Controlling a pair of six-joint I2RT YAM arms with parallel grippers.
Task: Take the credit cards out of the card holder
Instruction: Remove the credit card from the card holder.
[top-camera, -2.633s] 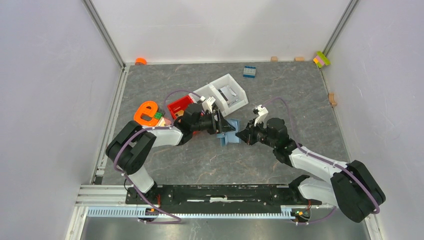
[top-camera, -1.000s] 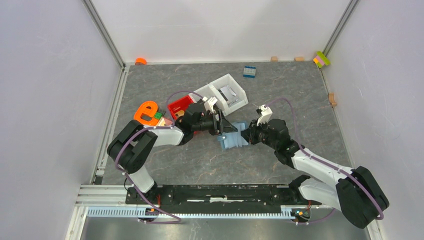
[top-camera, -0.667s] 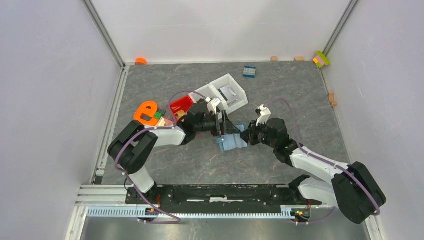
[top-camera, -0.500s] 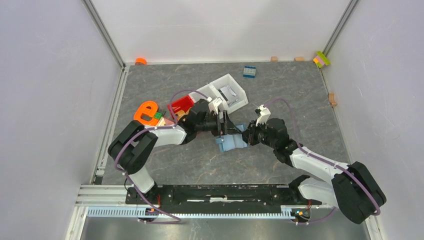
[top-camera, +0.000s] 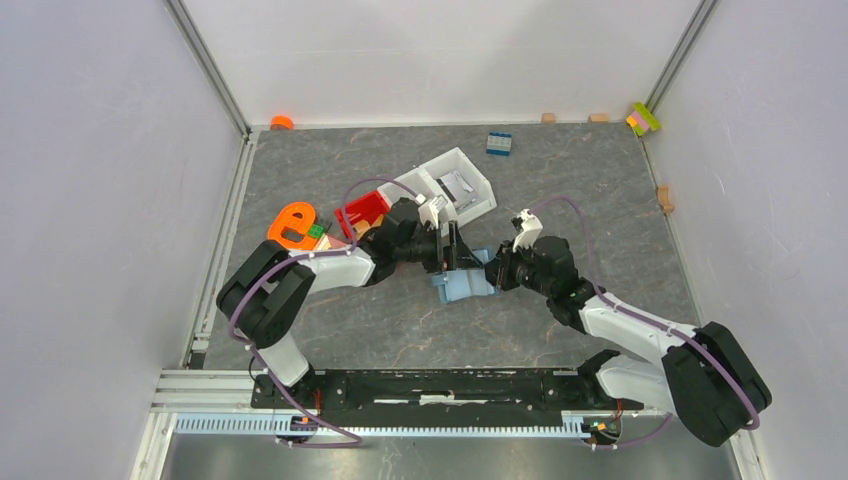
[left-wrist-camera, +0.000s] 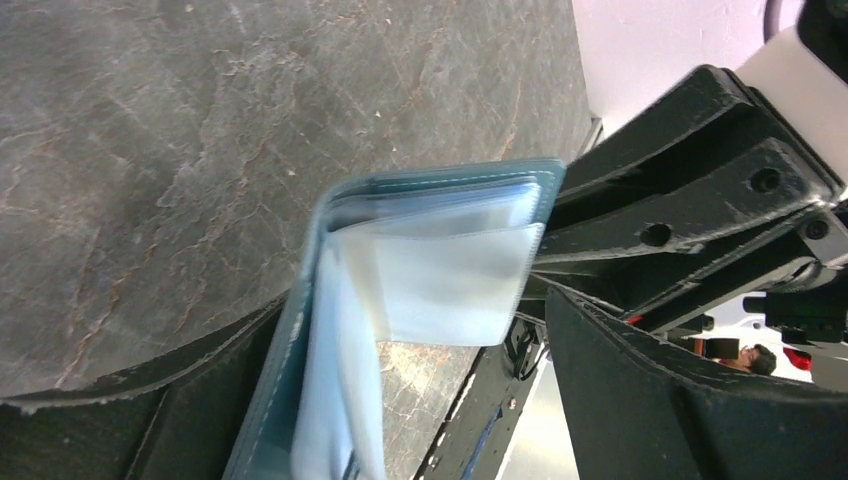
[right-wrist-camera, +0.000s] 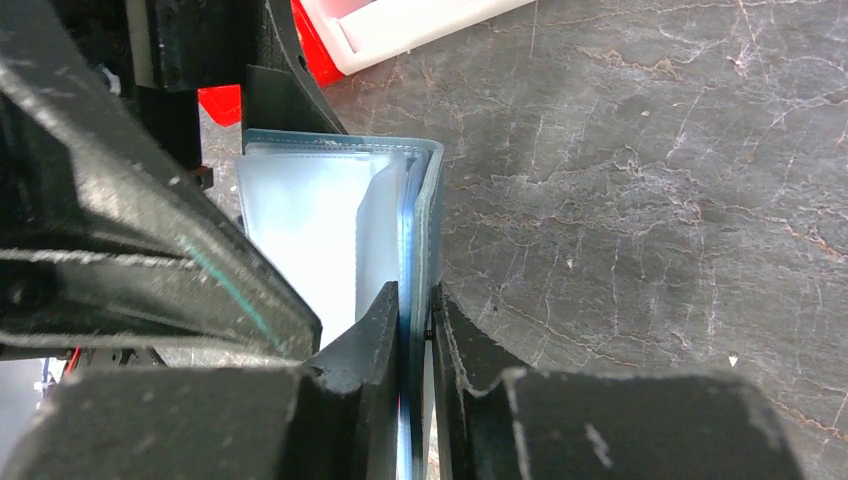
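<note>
The right jaws pinched the holder (right-wrist-camera: 330, 215) by its cover. The left jaws stood wide and empty; next they should grab a card.

The black right gripper (right-wrist-camera: 414, 305) pinches the edge of the open teal-blue folding card holder (right-wrist-camera: 300, 210), pale-blue sleeves showing.

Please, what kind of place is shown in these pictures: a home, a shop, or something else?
Most likely a robotics lab test cell, not a home: pale walls on metal posts box in a grey tabletop, two arms are bolted to a rail at its edge, and toy bricks lie scattered about.
</note>
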